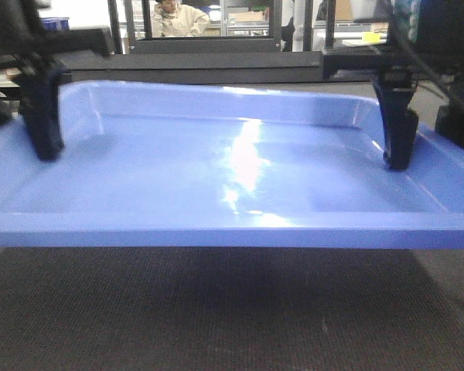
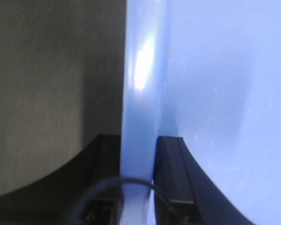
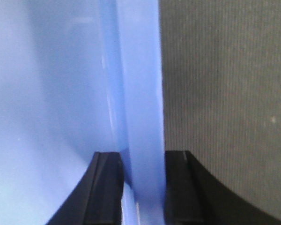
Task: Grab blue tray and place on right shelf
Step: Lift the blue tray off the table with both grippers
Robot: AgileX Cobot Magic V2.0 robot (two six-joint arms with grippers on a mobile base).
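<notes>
The blue tray (image 1: 240,170) fills the front view, wide, glossy and empty, held level above a dark textured surface (image 1: 232,317) with its shadow beneath. My left gripper (image 1: 45,143) is shut on the tray's left rim. In the left wrist view (image 2: 139,140) its black fingers (image 2: 171,164) stand one on each side of the rim (image 2: 140,84). My right gripper (image 1: 398,151) is shut on the tray's right rim. In the right wrist view (image 3: 143,157) its fingers clamp the rim (image 3: 138,70). The right shelf is out of view.
A dark flat-topped structure (image 1: 216,66) runs across just behind the tray. Beyond it are upright posts and a seated person (image 1: 178,19). Dark textured surface lies outside the rim in both wrist views (image 2: 47,84) (image 3: 225,84).
</notes>
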